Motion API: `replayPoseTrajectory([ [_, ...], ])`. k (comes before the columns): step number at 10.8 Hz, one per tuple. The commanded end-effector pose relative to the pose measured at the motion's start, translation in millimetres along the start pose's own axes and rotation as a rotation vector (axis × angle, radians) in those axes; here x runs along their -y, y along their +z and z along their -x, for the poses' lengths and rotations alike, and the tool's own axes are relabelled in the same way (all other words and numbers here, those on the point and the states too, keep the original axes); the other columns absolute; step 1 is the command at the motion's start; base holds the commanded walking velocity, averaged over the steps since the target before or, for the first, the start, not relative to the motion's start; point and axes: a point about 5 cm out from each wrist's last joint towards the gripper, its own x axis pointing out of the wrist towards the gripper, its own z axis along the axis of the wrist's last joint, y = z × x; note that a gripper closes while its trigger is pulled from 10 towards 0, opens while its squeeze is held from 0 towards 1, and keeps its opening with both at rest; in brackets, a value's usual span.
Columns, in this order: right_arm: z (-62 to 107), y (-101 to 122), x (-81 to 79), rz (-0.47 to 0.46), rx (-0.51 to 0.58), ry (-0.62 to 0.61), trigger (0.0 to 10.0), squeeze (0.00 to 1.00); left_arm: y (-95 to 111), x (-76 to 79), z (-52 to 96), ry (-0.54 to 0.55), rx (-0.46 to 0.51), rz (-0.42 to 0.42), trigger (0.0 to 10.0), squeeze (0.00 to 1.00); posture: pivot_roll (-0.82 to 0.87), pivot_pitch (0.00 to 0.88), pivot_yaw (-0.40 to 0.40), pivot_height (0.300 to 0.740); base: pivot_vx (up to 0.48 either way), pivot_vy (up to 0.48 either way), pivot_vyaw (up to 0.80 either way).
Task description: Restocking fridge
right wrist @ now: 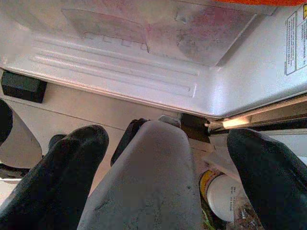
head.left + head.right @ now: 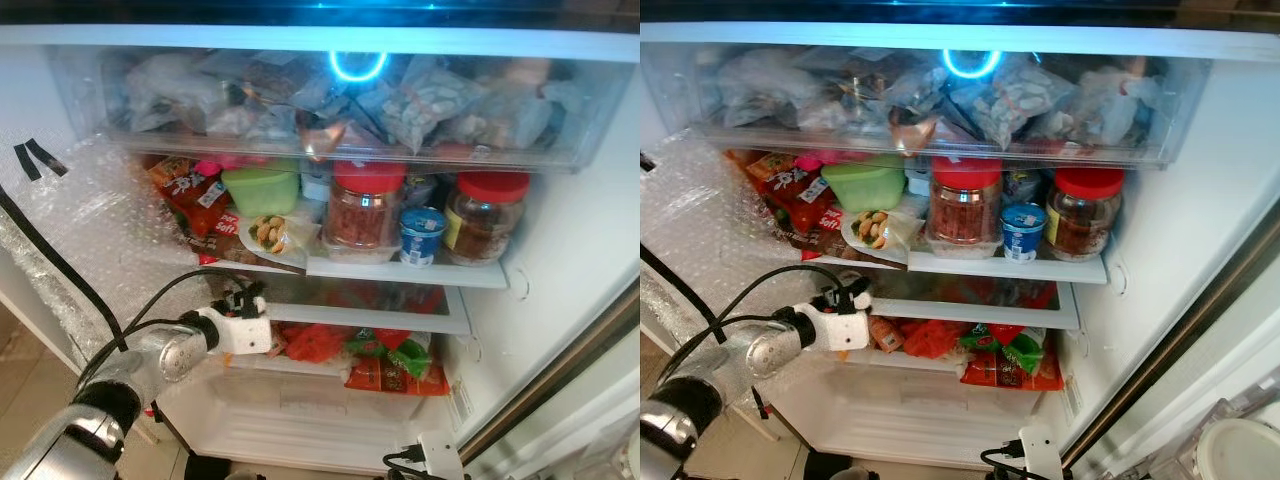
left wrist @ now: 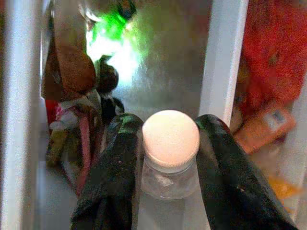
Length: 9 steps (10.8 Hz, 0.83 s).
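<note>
Both eye views are evenly bright, lit from inside the fridge; a cyan ring light glares at top centre, and the bubble-wrap lining at left washes out. The left wrist view is soft and out of focus, with a green-white flare in its upper left. The right wrist view is sharper, its foreground shaded.

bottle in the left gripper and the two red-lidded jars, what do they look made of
Bottle: clear plastic probably, see-through body, matte whitish ribbed cap. Red-lidded jars: clear glossy walls showing brown contents, plastic or glass; lids look like smooth red plastic.
</note>
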Motion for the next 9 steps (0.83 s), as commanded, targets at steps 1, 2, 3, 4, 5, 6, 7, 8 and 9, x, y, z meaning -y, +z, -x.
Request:
replayPoseTrajectory([
  [1,2.4,-11,1.1,-0.033,-0.035,-0.01,10.0,0.0,-12,-1.5,2.4,0.008,-0.067,-0.068,10.0,0.0,-0.02,0.0,-0.015,0.663,0.0,0.0,0.0],
  [2,2.4,-11,0.7,-0.036,-0.034,-0.01,10.0,0.0,-16,0.8,2.7,0.022,-0.088,-0.087,10.0,0.0,-0.02,0.0,-0.014,0.663,0.0,0.0,0.0],
  [3,2.5,-12,0.4,-0.038,-0.032,-0.01,10.0,0.0,-19,1.6,2.9,0.045,-0.116,-0.129,10.0,0.0,-0.02,0.0,-0.013,0.663,0.0,0.0,0.0],
  [4,2.6,-12,0.4,-0.039,-0.031,-0.012,10.0,0.0,-21,2.3,2.8,0.081,-0.139,-0.102,10.0,0.0,-0.02,0.0,-0.013,0.663,0.0,0.0,0.0],
  [5,2.7,-12,0.2,-0.041,-0.03,-0.013,10.0,0.0,-25,-3.9,1.8,0.149,-0.18,-0.097,10.0,0.0,-0.02,0.0,-0.013,0.663,0.0,0.0,0.0],
  [6,2.9,-13,0.2,-0.044,-0.028,-0.017,10.0,0.0,-24,-10.1,-0.8,0.214,-0.182,-0.087,10.0,0.0,-0.03,0.0,-0.01,0.663,0.0,0.0,0.0],
  [7,3.1,-14,0.1,-0.048,-0.027,-0.023,10.0,0.0,-21,-14.4,-2.7,0.262,-0.175,-0.063,10.0,0.0,-0.03,0.0,-0.007,0.663,0.0,0.0,0.0],
  [8,3.3,-14,0.2,-0.051,-0.027,-0.025,10.0,0.0,-19,-17.0,-4.7,0.289,-0.163,-0.054,10.0,0.0,-0.03,0.0,-0.006,0.663,0.0,0.0,0.0],
  [9,3.3,-14,0.3,-0.051,-0.026,-0.028,10.0,0.0,-17,-18.2,-5.9,0.3,-0.149,-0.047,10.0,0.0,-0.03,0.0,-0.006,0.663,0.0,0.0,0.0],
])
